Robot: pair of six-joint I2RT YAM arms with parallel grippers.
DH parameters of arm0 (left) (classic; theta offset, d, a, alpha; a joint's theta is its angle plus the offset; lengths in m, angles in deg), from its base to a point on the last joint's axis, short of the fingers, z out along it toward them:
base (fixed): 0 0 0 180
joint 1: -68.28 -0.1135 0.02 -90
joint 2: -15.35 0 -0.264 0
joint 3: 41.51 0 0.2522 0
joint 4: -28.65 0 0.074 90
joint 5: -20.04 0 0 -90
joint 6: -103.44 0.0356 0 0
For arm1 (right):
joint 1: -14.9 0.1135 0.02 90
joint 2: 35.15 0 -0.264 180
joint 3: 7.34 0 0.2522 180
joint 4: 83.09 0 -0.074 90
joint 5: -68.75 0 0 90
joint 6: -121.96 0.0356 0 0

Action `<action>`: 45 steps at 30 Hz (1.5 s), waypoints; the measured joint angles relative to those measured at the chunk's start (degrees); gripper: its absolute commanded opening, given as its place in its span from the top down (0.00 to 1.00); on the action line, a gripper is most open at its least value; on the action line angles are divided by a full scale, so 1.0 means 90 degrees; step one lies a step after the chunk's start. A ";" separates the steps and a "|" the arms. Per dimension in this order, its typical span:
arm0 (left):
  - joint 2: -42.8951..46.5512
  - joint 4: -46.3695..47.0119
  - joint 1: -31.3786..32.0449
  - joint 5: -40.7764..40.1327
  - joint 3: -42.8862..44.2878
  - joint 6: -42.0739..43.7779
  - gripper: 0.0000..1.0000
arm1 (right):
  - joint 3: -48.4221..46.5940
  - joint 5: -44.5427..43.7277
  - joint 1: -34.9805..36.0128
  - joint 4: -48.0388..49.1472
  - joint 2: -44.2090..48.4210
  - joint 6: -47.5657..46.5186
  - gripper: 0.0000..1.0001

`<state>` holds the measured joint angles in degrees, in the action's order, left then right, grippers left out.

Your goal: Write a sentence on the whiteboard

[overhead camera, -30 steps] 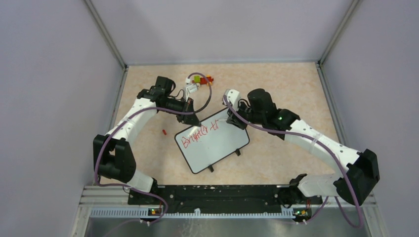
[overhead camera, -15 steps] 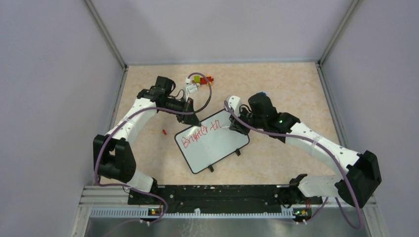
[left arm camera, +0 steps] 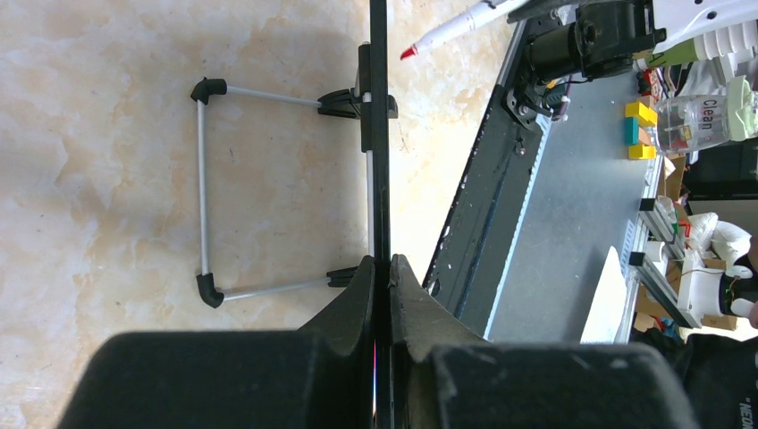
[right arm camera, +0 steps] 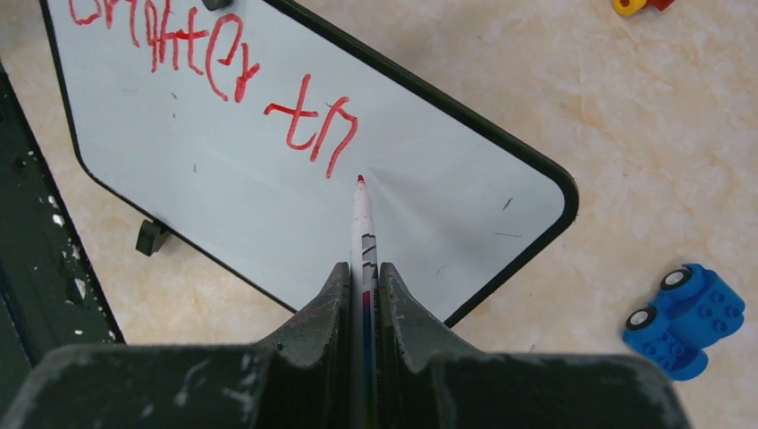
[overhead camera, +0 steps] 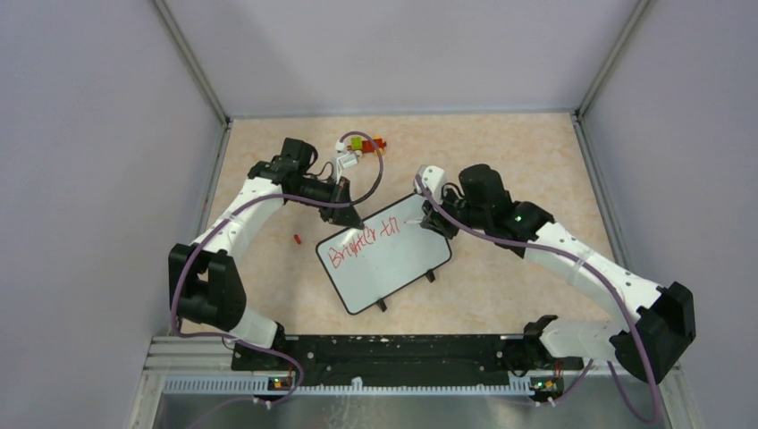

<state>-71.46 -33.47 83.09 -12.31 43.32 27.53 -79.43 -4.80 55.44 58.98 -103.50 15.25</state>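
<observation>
Whiteboard (overhead camera: 383,255), long axis near-left to far-right; sentence (right arm camera: 214,63) reads "Brighter th".
Held by: left jaws closed on far long edge; right jaws pinching marker (right arm camera: 362,223), tip at script's end.

Fingers (right arm camera: 332,299) clamped on a white marker (right arm camera: 363,234), red tip pointing away. The tip lies over the whiteboard (right arm camera: 223,201), just below the last stroke of the red sentence (right arm camera: 214,63), roughly "Brighter th" — contact not resolvable. Whiteboard skewed on the tabletop (right arm camera: 554,98); black clip foot (right arm camera: 152,237) at its left edge. Blue toy car (right arm camera: 685,320) right, apart.
</observation>
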 measured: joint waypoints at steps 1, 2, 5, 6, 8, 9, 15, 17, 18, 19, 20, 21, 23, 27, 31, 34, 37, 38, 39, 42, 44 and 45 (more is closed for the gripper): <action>0.0000 -0.0002 0.0000 0.0000 0.0000 0.0000 1.00 | 0.0000 -0.0022 -0.0032 0.0010 0.0007 0.0002 1.00; 0.0000 -0.0002 0.0000 0.0000 0.0000 0.0000 1.00 | 0.0000 -0.0061 -0.0056 0.0019 0.0007 0.0005 1.00; 0.0000 -0.0002 0.0000 0.0000 0.0000 0.0000 1.00 | 0.0000 -0.0143 -0.0073 0.0049 0.0005 0.0007 1.00; 0.0000 -0.0002 0.0000 0.0000 0.0000 0.0000 1.00 | 0.0000 -0.0155 -0.0070 0.0073 0.0005 0.0007 1.00; 0.0000 -0.0002 0.0000 0.0002 0.0000 0.0000 1.00 | -0.0005 -0.0163 -0.0073 0.0112 -0.0007 0.0032 1.00; 0.0000 -0.0002 0.0000 0.0002 0.0000 0.0000 1.00 | -0.0029 -0.0160 -0.0073 0.0109 -0.0034 0.0034 1.00; 0.0000 0.0000 0.0000 -0.0005 0.0000 0.0000 1.00 | -0.0124 -0.0151 -0.0073 0.0243 -0.0206 0.0044 1.00; 0.0000 0.0000 0.0000 -0.0005 0.0000 0.0000 1.00 | -0.0153 -0.0141 -0.0073 0.0231 -0.0233 0.0049 1.00; 0.0000 0.0000 0.0000 -0.0005 0.0000 0.0000 1.00 | -0.0182 -0.0124 -0.0073 0.0236 -0.0253 0.0049 1.00; 0.0000 0.0000 0.0000 -0.0005 0.0000 0.0000 1.00 | -0.0204 -0.0102 -0.0070 0.0250 -0.0277 0.0049 1.00; 0.0000 0.0000 0.0000 -0.0007 0.0000 0.0000 1.00 | -0.0219 -0.0085 -0.0070 0.0250 -0.0289 0.0049 1.00; 0.0000 0.0000 0.0000 -0.0007 0.0000 0.0002 1.00 | -0.0233 -0.0056 -0.0070 0.0248 -0.0304 0.0051 1.00; 0.0000 0.0000 0.0000 -0.0005 0.0000 0.0000 1.00 | -0.0236 -0.0010 -0.0070 0.0250 -0.0311 0.0051 1.00; 0.0000 0.0000 0.0000 -0.0005 0.0000 0.0000 1.00 | -0.0236 0.0066 -0.0070 0.0250 -0.0340 0.0051 1.00; 0.0000 0.0000 0.0000 -0.0005 0.0000 0.0000 1.00 | -0.0228 0.0087 -0.0070 0.0250 -0.0340 0.0051 1.00; 0.0000 0.0000 0.0000 -0.0007 0.0000 0.0002 1.00 | -0.0153 0.0121 -0.0063 0.0270 -0.0338 0.0051 1.00; 0.0000 0.0007 0.0000 -0.0015 0.0000 0.0002 1.00 | -0.0017 0.0199 -0.0058 0.0245 -0.0335 0.0053 1.00; 0.0000 0.0010 0.0000 -0.0019 0.0000 0.0000 1.00 | 0.0019 0.0214 -0.0058 0.0231 -0.0333 0.0053 1.00; 0.0000 0.0012 0.0000 -0.0022 0.0000 0.0000 1.00 | 0.0036 0.0228 -0.0058 0.0211 -0.0330 0.0053 1.00; 0.0000 0.0012 0.0000 -0.0029 0.0000 0.0000 1.00 | 0.0066 0.0236 -0.0058 0.0197 -0.0328 0.0051 1.00; 0.0000 0.0012 0.0000 -0.0029 0.0000 0.0000 1.00 | 0.0066 0.0228 -0.0058 0.0197 -0.0325 0.0051 1.00; 0.0000 0.0012 0.0000 -0.0027 0.0000 0.0000 1.00 | 0.0066 0.0223 -0.0058 0.0197 -0.0323 0.0049 1.00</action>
<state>-71.46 -33.36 83.09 -12.55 43.32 27.53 -78.84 -2.79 54.91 60.75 -106.41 15.69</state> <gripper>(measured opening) 0.080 0.095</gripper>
